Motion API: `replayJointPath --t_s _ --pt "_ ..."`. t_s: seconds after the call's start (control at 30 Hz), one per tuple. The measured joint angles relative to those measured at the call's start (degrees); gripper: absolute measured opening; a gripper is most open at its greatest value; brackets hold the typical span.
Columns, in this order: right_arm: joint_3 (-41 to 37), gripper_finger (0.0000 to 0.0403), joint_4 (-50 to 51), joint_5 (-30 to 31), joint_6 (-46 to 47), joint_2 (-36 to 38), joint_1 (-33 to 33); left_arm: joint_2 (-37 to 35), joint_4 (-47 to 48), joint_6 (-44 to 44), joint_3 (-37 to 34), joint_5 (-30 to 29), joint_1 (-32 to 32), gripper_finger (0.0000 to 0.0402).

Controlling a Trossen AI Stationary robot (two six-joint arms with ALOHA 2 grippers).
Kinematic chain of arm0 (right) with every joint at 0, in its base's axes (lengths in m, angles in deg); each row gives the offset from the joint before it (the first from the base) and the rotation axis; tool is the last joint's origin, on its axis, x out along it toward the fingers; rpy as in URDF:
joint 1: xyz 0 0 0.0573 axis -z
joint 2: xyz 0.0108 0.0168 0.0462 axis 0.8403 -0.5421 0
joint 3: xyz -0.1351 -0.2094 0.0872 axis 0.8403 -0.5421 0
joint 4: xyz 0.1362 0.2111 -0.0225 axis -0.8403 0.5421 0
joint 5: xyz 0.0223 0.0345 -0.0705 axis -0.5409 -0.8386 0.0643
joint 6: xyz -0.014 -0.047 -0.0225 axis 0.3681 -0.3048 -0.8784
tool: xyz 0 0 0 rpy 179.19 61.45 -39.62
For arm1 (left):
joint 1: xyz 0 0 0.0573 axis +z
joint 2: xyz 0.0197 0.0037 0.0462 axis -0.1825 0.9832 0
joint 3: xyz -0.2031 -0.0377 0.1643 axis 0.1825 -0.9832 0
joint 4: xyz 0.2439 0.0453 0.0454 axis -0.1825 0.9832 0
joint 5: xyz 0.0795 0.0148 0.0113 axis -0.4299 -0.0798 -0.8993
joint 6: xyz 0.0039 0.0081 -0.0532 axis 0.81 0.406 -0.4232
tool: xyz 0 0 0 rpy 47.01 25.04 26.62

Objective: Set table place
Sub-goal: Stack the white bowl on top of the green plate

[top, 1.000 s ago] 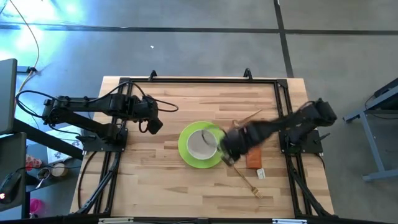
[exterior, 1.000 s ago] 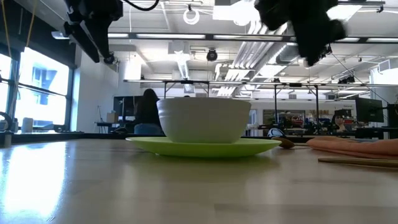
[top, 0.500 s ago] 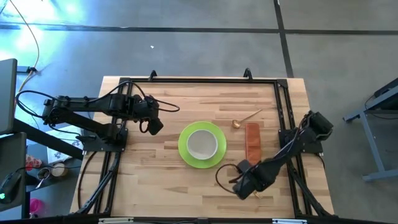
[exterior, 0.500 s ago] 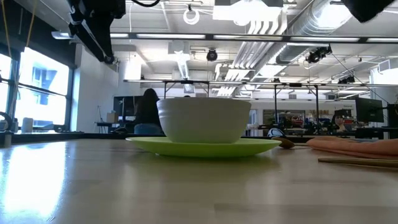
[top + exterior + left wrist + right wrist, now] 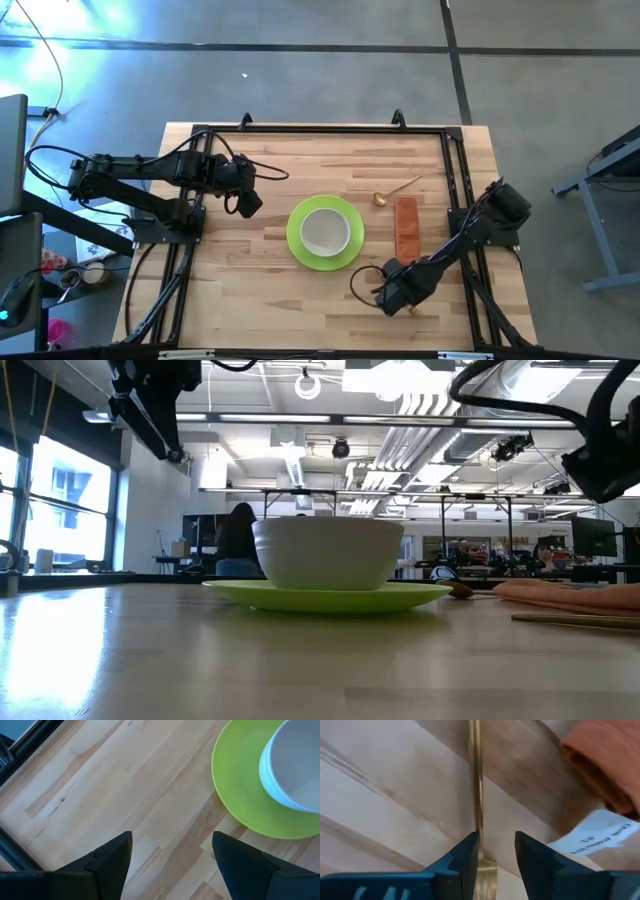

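Near the table's front right, my right gripper straddles the gold fork with fingers parted, the orange-brown strip's white tag unreadable, unseen from overhead; my left gripper hangs spread beside the plate.

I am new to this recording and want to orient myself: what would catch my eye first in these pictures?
First, the lime-green plate at the middle of the table, with the white bowl on it. Next, the right claw, open and low over the gold fork, near the table's front right, beside the orange-brown strip. The left claw waits open, left of the plate.
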Motion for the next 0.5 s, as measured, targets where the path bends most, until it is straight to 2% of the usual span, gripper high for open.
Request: replayJointPath --t_s 0.2,0.37,0.43,0.5 --pt "-4.29 0.0122 -11.27 -0.1 0.61 0.27 -0.11 0.0 0.11 -0.59 0.0 0.0 0.01 0.0266" --pt "-5.44 0.0118 -11.51 -0.21 2.04 0.24 -0.22 0.0 0.11 -1.04 0.02 0.11 0.01 0.0266" --pt "-5.56 0.0098 -11.3 -0.7 1.44 0.24 -0.2 0.0 0.14 -1.06 0.02 0.38 0.01 0.0266" --pt "-5.45 0.0056 -10.88 -1.12 -0.04 0.51 0.09 0.0 0.15 -1.04 0.02 1.12 0.01 0.0266"
